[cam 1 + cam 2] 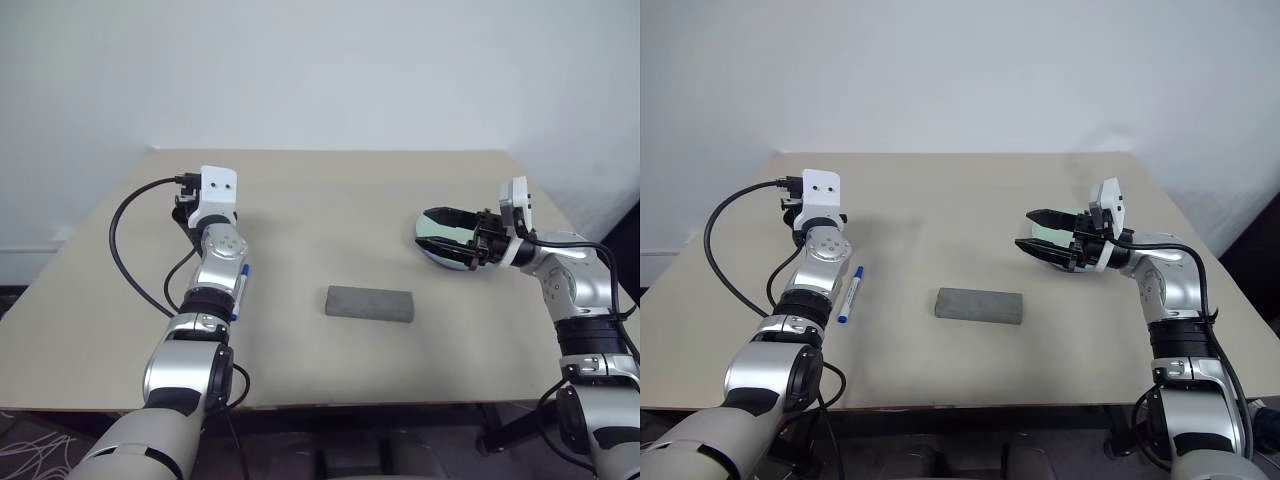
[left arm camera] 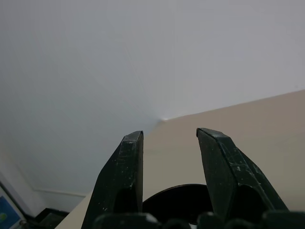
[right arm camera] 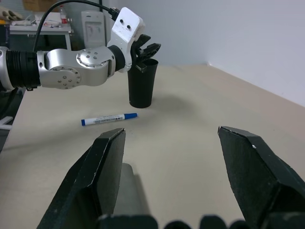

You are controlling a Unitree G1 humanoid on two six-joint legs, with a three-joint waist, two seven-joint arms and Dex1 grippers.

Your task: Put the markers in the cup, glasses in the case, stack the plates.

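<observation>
The black cup [image 3: 142,85] stands at the table's far left, its rim [image 2: 176,200] just below my left gripper [image 2: 169,136], which hangs open over it with nothing between the fingers. A white marker with a blue cap [image 1: 848,293] lies on the table beside my left forearm. In the middle lies the grey case [image 1: 369,303], lid down. My right gripper [image 3: 171,136] points left, open wide and empty, above the plates [image 1: 1052,238], whose pale mint and light blue show between and under the fingers. The glasses are out of view.
A black cable [image 1: 120,240] loops from my left wrist over the table's left side. The beige table [image 1: 330,200] ends near a white wall at the back, and its front edge runs close below the case.
</observation>
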